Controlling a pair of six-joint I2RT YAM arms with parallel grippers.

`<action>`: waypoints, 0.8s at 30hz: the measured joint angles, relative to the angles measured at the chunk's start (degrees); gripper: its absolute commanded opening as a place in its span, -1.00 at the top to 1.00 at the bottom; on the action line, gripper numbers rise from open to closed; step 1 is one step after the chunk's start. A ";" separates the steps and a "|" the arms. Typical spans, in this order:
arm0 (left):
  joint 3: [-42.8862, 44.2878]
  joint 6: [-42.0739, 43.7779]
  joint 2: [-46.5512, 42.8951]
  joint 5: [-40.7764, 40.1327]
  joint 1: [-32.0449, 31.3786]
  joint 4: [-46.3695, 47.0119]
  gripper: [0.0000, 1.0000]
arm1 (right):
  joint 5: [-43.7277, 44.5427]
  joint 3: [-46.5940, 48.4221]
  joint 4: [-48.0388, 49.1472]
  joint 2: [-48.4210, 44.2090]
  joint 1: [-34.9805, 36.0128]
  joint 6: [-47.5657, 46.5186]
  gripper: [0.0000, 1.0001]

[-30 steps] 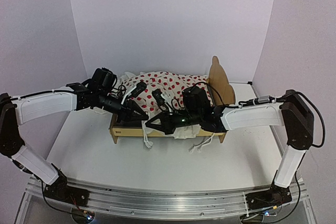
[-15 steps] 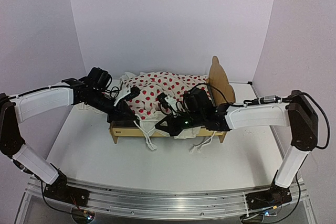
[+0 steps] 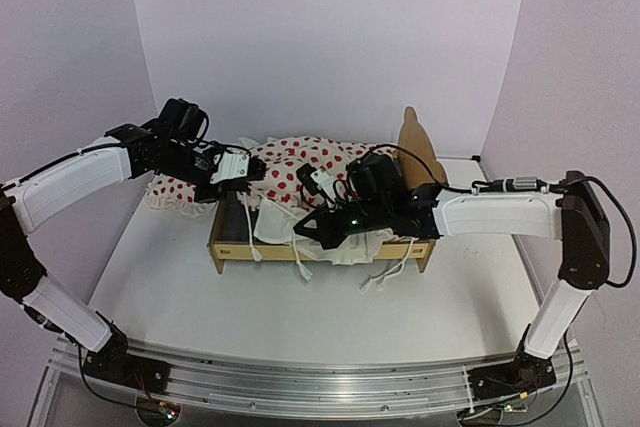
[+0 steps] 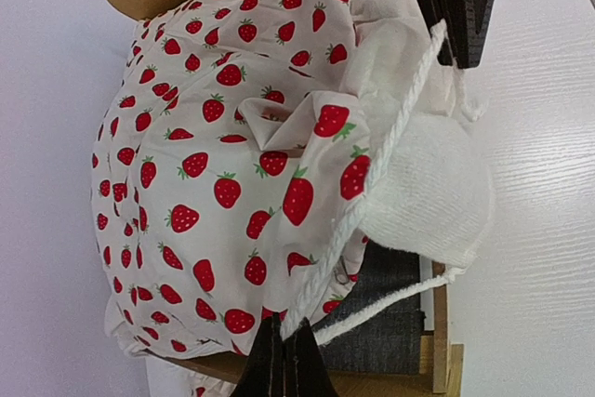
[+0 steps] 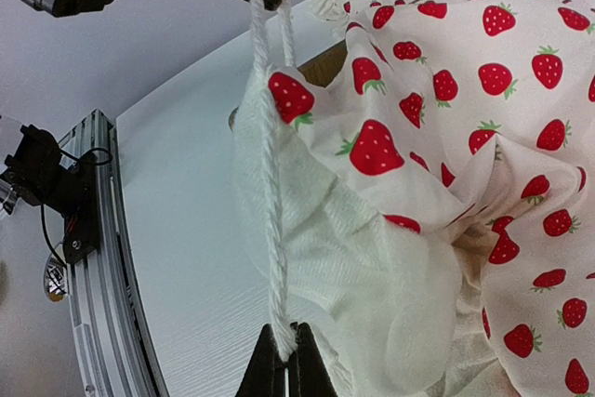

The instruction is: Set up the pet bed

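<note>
Both pincers are clamped tight on the blanket [image 3: 300, 159] by its white cord [image 5: 270, 183]: left gripper [image 4: 284, 364], right gripper [image 5: 284, 364]. The pet bed [image 3: 232, 245] sits mid-table just beneath them, long axis left-to-right, headboard [image 3: 418, 147] rightward. The left gripper is nearer the foot end.

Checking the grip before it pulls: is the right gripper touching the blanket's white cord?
Touching. The right wrist view shows the right gripper shut on the white cord, which runs down between its fingertips.
</note>
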 measured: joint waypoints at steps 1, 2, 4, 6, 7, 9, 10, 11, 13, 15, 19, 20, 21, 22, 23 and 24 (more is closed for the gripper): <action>0.12 0.94 -0.02 -0.54 0.00 0.13 1.00 | 0.00 0.31 -0.13 0.01 0.07 -0.12 1.00; 0.20 1.87 -0.05 -1.18 -0.01 0.38 1.00 | -0.01 0.57 -0.22 0.07 0.17 -0.22 1.00; 0.24 3.33 -0.08 -2.02 -0.09 1.26 1.00 | -0.07 1.00 -0.28 0.22 0.29 -0.33 1.00; 0.24 4.47 -0.13 -2.65 -0.14 2.27 1.00 | -0.13 1.57 -0.44 0.62 0.33 -0.38 1.00; 0.24 5.06 -0.19 -2.86 -0.15 2.76 1.00 | -0.17 1.87 -0.44 0.93 0.42 -0.43 1.00; 0.24 6.26 -0.42 -3.15 -0.19 3.79 1.00 | -0.21 2.43 -0.47 1.58 0.53 -0.50 1.00; 0.24 6.75 -0.57 -3.30 -0.25 4.28 1.00 | -0.24 2.64 -0.47 1.86 0.52 -0.50 1.00; 0.24 7.16 -0.70 -3.47 -0.32 4.76 1.00 | -0.26 2.82 -0.46 2.10 0.51 -0.50 1.00; 0.24 8.16 -0.80 -3.71 -0.47 5.36 1.00 | -0.33 2.96 -0.45 2.26 0.51 -0.50 1.00; 0.24 8.89 -0.80 -4.14 -0.50 5.77 1.00 | -0.36 3.06 -0.43 2.27 0.51 -0.51 1.00; 0.40 9.40 -0.80 -4.47 -0.50 5.46 1.00 | -0.39 3.29 -0.44 2.27 0.51 -0.52 1.00; 0.55 9.40 -0.80 -4.45 -0.50 5.20 1.00 | -0.39 3.31 -0.44 2.27 0.51 -0.52 1.00; 0.58 9.42 -0.86 -4.43 -0.50 5.19 1.00 | -0.38 3.31 -0.44 2.27 0.51 -0.52 1.00; 0.61 9.42 -0.90 -4.43 -0.50 5.19 1.00 | -0.39 3.31 -0.44 2.27 0.51 -0.52 1.00; 0.64 9.45 -0.91 -4.44 -0.50 5.19 1.00 | -0.38 3.31 -0.44 2.27 0.51 -0.52 1.00; 0.75 9.47 -0.91 -4.47 -0.50 5.16 1.00 | -0.37 3.31 -0.44 2.27 0.51 -0.53 1.00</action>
